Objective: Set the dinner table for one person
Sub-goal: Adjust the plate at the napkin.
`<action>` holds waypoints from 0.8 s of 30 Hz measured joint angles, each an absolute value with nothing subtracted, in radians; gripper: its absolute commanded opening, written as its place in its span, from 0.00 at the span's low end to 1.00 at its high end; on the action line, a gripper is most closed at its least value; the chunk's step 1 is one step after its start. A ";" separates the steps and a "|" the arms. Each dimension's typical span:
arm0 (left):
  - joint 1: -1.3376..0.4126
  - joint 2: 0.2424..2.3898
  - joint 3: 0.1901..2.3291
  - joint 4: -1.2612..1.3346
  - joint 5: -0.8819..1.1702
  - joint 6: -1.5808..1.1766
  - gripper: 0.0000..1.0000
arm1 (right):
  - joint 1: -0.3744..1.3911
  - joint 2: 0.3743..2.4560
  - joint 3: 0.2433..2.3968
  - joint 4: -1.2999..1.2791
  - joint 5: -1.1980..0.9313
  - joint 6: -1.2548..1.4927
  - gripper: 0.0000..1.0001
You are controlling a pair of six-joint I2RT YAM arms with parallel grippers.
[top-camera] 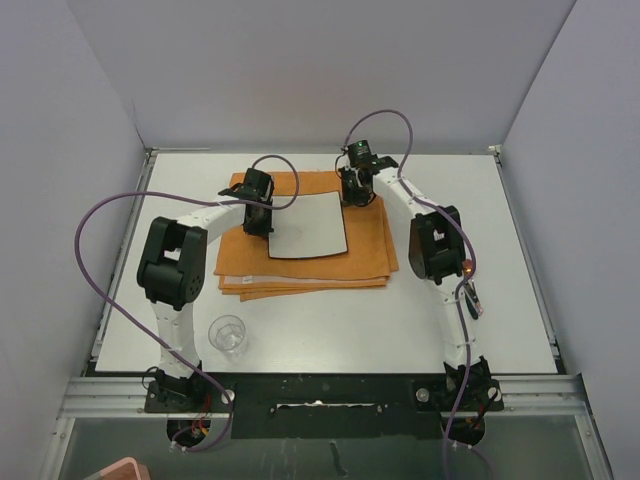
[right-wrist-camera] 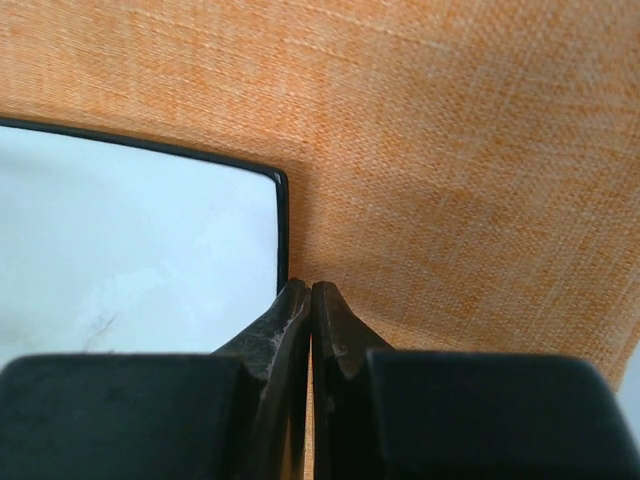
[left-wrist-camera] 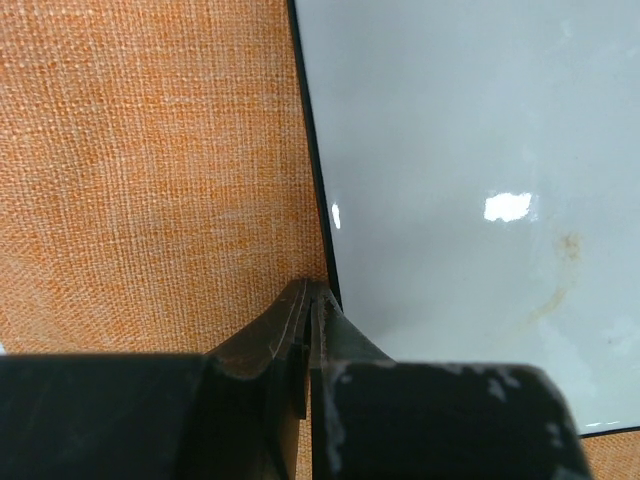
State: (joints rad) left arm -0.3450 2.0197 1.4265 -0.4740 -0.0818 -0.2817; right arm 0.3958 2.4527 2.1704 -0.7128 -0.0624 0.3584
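The dinner table (top-camera: 440,310) is a pale grey-white top. An orange folded placemat (top-camera: 370,250) lies at its middle with a square white plate (top-camera: 310,225) on it. My left gripper (top-camera: 260,228) is shut, tips down at the plate's left edge. In the left wrist view its tips (left-wrist-camera: 312,290) touch the dark rim between the placemat (left-wrist-camera: 150,170) and the plate (left-wrist-camera: 450,150). My right gripper (top-camera: 353,198) is shut at the plate's far right corner. In the right wrist view its tips (right-wrist-camera: 311,288) sit beside the plate (right-wrist-camera: 130,240), on the placemat (right-wrist-camera: 450,150).
A clear drinking glass (top-camera: 227,335) stands upright on the table near the front left, close to the left arm's base. Grey walls enclose the table at the back and on both sides. Purple cables loop above both arms.
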 measured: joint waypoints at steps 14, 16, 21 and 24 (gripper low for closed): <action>-0.346 2.020 1.425 -0.474 -0.086 -0.282 0.00 | 0.448 2.448 2.158 -0.676 -0.120 0.361 0.00; -0.346 2.020 1.425 -0.474 -0.088 -0.281 0.00 | 0.447 2.422 2.109 -0.651 -0.119 0.356 0.00; -0.341 2.020 1.430 -0.478 -0.097 -0.281 0.00 | 0.412 2.285 1.927 -0.648 -0.078 0.347 0.00; -0.308 2.020 1.459 -0.498 -0.097 -0.281 0.00 | 0.370 2.184 1.811 -0.642 -0.062 0.347 0.00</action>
